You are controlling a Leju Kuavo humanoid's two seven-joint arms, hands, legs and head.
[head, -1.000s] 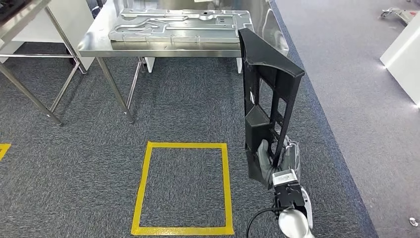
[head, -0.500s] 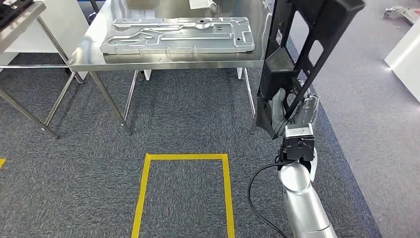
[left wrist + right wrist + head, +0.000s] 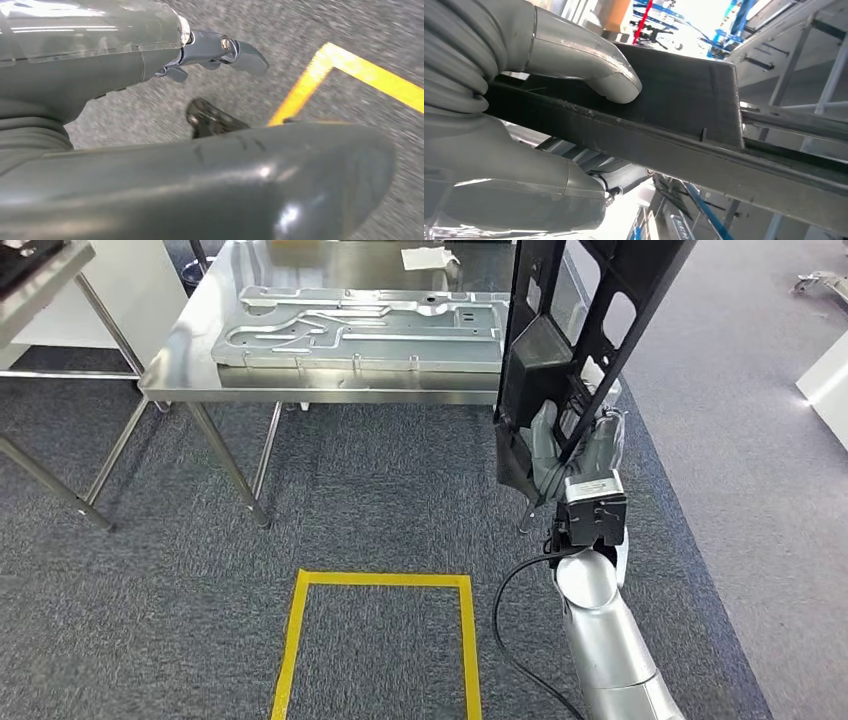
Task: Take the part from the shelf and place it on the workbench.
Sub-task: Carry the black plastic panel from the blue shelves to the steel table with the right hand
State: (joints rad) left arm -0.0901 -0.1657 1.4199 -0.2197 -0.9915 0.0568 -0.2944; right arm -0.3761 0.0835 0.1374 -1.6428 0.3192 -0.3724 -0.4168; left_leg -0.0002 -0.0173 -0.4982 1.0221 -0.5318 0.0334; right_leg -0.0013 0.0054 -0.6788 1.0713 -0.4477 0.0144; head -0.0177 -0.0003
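While our right hand [image 3: 575, 445] grips the black frame [image 3: 580, 330] upright at the steel table's [image 3: 190, 350] right end, our left hand [image 3: 150, 55] hangs with nothing in it, fingers apart

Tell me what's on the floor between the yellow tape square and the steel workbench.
Only bare grey carpet lies between the yellow tape square and the workbench, as the head view shows. The right hand holds the black part off to the side.

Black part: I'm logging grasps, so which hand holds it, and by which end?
The right hand grips the black part at its lower end, around a frame bar. The left hand holds nothing.
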